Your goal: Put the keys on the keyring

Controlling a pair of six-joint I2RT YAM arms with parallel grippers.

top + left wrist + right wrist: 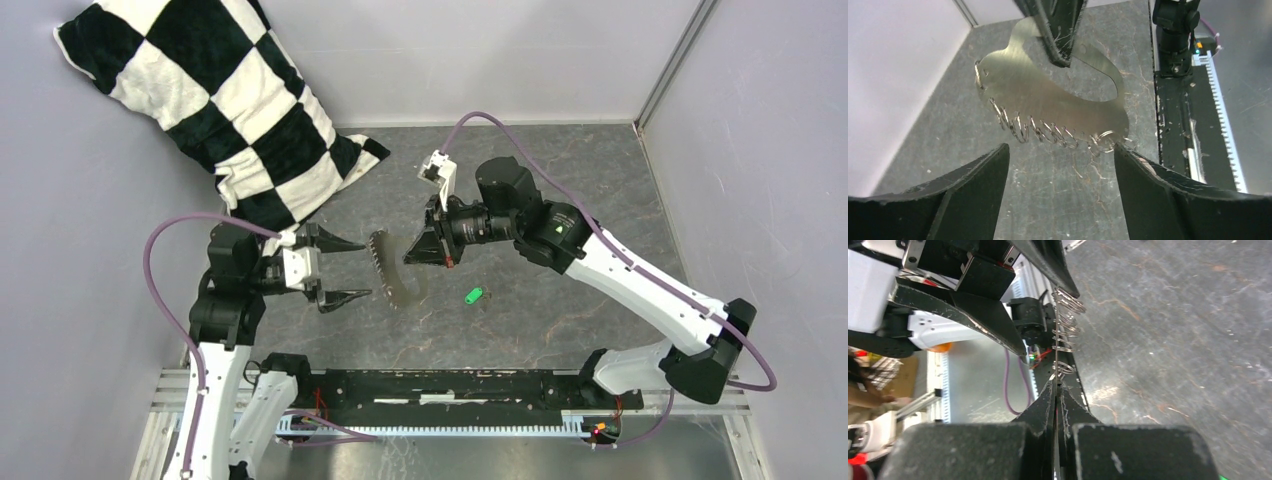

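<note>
Top external view: the keyring, a thin silvery metal piece with a row of small wire rings along one edge, is held upright in the air above the middle of the grey tabletop. Your right gripper is clamped on its plain side, fingers pressed together with the thin metal between them. Its lower edge is clear of the tabletop.

Your left gripper faces the ringed edge from the other side, fingers spread wide apart and holding nothing. The rings are just beyond its fingertips.

The keys, a tiny piece with a bright green tag, lie flat on the tabletop to the right of the keyring, below the right gripper and clear of both grippers.

Left wrist view: the keyring shows its broad face, its rings strung along the lower edge between your two spread fingers.

Right wrist view: you see the keyring edge-on as a thin line rising from the closed fingers.

A black-and-white checkered pillow leans in the far left corner.
</note>
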